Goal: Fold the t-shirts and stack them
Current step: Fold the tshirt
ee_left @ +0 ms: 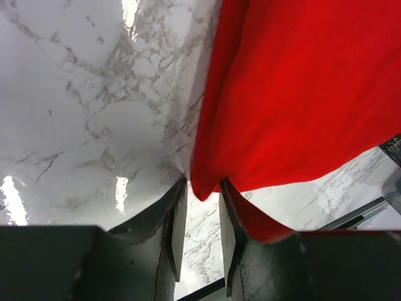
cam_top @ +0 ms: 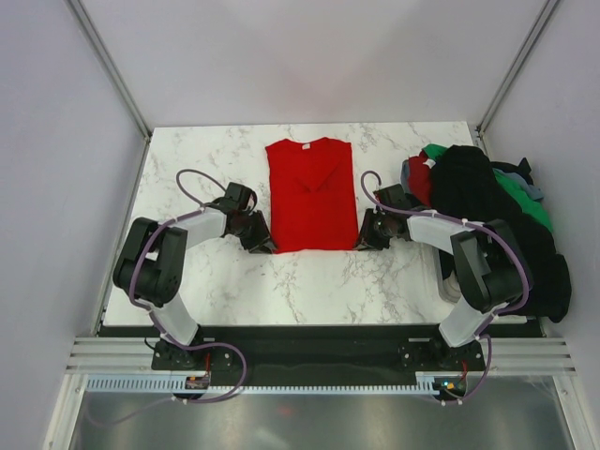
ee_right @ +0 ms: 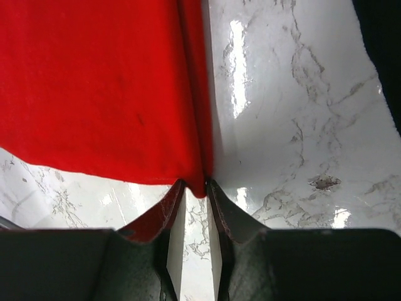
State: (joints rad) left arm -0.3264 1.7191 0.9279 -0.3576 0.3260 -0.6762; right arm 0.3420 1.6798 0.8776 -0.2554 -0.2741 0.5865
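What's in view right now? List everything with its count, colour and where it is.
table: one, white marble, under everything
red t-shirt: one, bright red, flat at the table's centre, sleeves folded in
pile of t-shirts: one heap, mostly black with green, dark red and grey-blue showing, at the table's right edge
left gripper: one, black, at the red t-shirt's near left corner, cloth between its fingertips
right gripper: one, black, at the red t-shirt's near right corner, cloth between its fingertips
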